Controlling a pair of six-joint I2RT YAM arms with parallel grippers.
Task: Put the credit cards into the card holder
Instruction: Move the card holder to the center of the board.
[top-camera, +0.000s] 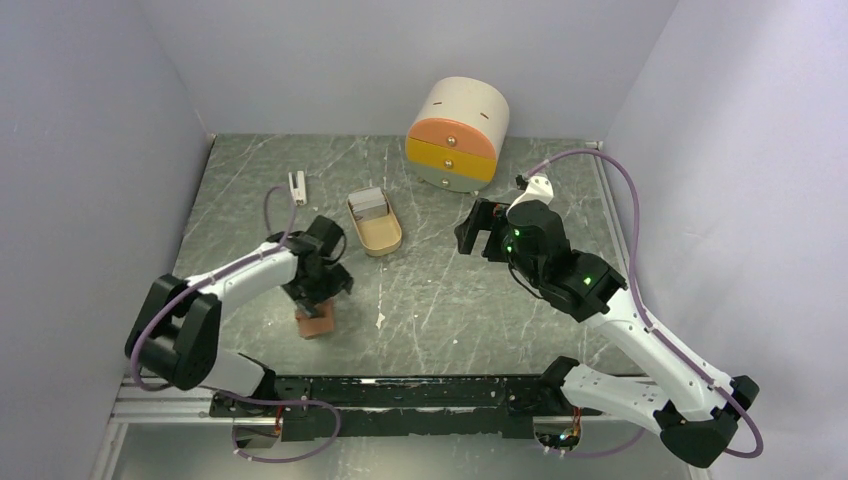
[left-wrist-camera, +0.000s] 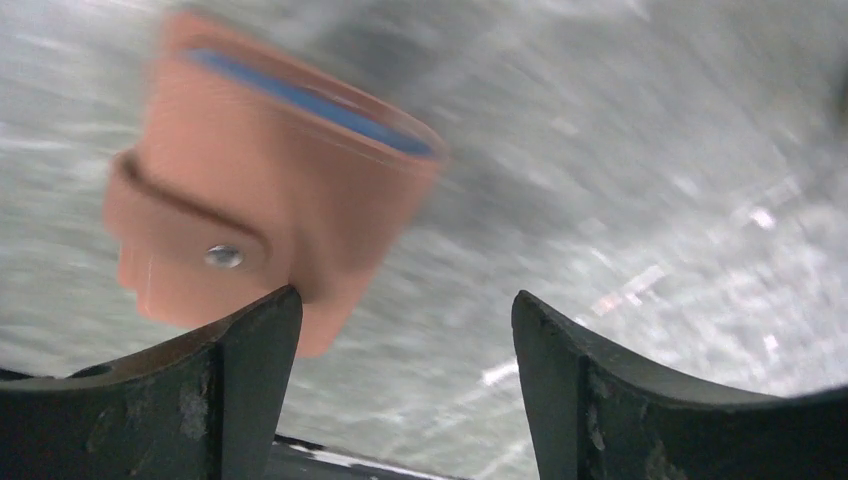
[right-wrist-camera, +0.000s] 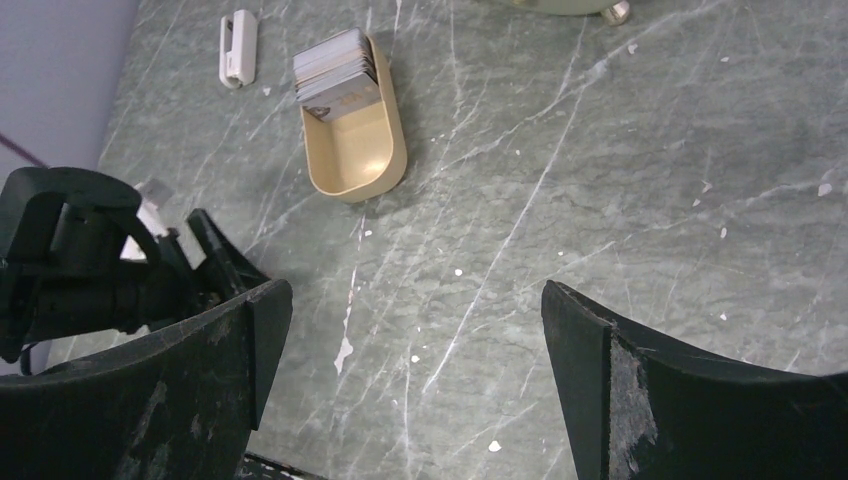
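Observation:
The salmon-pink card holder (top-camera: 316, 322) sits on the table near the front left. In the blurred left wrist view the card holder (left-wrist-camera: 260, 170) looks folded, with its strap and metal snap showing and a blue edge along its top. My left gripper (top-camera: 322, 288) hovers just above and behind it, open and empty (left-wrist-camera: 405, 300); the holder lies beside my left finger, not between the jaws. A stack of grey-white credit cards (top-camera: 368, 204) leans in the far end of the beige tray, also in the right wrist view (right-wrist-camera: 335, 70). My right gripper (top-camera: 480, 235) is open and empty (right-wrist-camera: 412, 290) above mid-table.
The beige oval tray (top-camera: 382, 238) lies behind the left gripper, also in the right wrist view (right-wrist-camera: 355, 165). A small white block (top-camera: 297, 183) stands at back left. A cream and orange drawer unit (top-camera: 458, 132) stands at the back. Grey walls close in both sides.

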